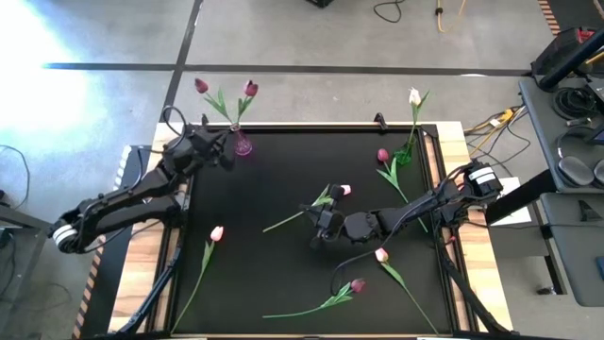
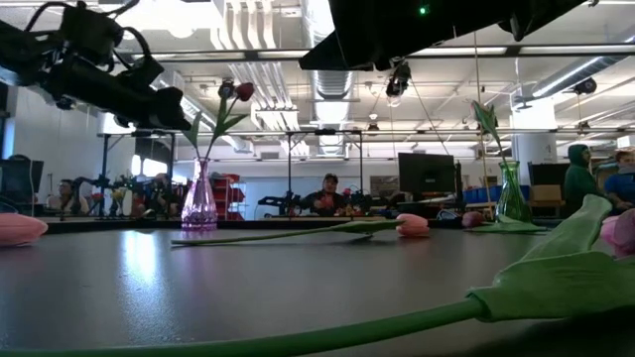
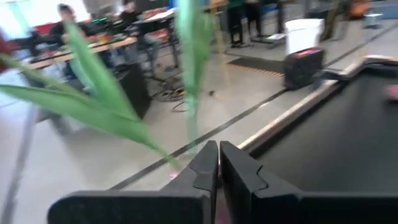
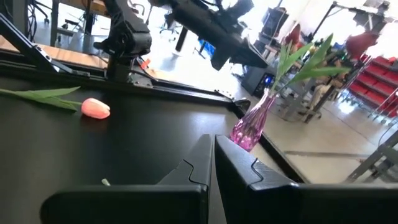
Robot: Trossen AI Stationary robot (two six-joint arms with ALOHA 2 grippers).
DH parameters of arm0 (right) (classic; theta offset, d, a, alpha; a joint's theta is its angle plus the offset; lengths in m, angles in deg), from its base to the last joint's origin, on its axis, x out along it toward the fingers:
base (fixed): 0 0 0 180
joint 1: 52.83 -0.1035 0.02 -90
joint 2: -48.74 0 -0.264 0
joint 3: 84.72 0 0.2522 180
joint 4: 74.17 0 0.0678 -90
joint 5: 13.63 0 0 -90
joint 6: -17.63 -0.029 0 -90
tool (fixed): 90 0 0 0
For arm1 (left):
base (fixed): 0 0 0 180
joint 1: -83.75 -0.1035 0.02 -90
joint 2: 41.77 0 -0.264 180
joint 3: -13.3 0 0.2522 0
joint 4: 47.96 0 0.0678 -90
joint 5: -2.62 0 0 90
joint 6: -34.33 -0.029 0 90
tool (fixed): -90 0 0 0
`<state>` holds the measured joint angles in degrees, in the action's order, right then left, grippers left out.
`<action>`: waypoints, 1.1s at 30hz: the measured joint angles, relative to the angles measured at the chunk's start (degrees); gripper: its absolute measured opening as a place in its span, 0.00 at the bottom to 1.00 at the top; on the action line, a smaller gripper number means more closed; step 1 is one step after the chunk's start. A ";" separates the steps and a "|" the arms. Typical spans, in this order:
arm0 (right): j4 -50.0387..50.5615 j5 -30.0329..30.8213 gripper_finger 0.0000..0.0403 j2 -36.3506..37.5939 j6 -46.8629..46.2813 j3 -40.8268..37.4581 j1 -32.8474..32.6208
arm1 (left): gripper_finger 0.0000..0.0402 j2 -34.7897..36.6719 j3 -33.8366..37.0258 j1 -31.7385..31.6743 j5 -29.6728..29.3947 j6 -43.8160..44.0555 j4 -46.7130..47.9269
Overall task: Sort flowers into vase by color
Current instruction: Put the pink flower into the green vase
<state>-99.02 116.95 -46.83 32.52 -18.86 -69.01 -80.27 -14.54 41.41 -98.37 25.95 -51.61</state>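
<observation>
A purple vase [image 1: 243, 144] at the table's far left edge holds two magenta tulips [image 1: 249, 89] upright. A green vase [image 1: 404, 156] at the far right holds a white tulip [image 1: 413, 95]. A magenta tulip [image 1: 382, 154], three pink ones [image 1: 344, 190] [image 1: 216, 233] [image 1: 381, 255] and another magenta one [image 1: 357, 284] lie flat on the black mat. My left gripper [image 3: 217, 158] is shut and empty just beside the purple vase [image 2: 199, 203], its leaves [image 3: 102, 93] close ahead. My right gripper [image 4: 211, 149] is shut, hovering mid-table [image 1: 319, 227] by a pink tulip's stem.
The black mat [image 1: 283, 274] lies inside a raised frame on a wooden table. Both vases stand right at the far rim. Loose stems cross the near half of the mat. People and desks show in the room beyond the far edge.
</observation>
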 joint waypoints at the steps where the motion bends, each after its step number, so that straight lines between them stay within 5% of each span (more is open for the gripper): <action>1: 0.75 0.03 0.03 0.02 -0.82 0.00 -0.07 | 0.00 0.91 0.66 1.21 0.60 0.00 0.25; 7: 15.23 -0.03 0.03 1.80 -12.38 0.04 -1.18 | 0.00 4.81 4.48 11.10 2.50 0.11 0.42; 15: 66.28 -5.10 0.03 8.04 -48.29 9.69 -5.80 | 0.00 7.22 9.82 26.03 0.48 1.89 -7.83; 19: 83.09 -10.57 0.03 7.61 -60.54 14.66 -9.47 | 0.00 7.25 13.10 31.04 -3.38 2.90 -14.21; 28: 93.58 -27.71 0.04 5.60 -81.27 16.71 -16.94 | 0.00 5.73 13.41 34.21 -2.78 4.48 -12.72; 33: 97.92 -32.17 0.15 4.55 -91.48 16.12 -21.47 | 0.00 4.86 13.42 34.18 0.81 4.74 -12.80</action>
<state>-1.10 84.78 -42.28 -58.96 -2.75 -90.49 -75.41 -1.12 75.59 -97.55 30.69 -64.41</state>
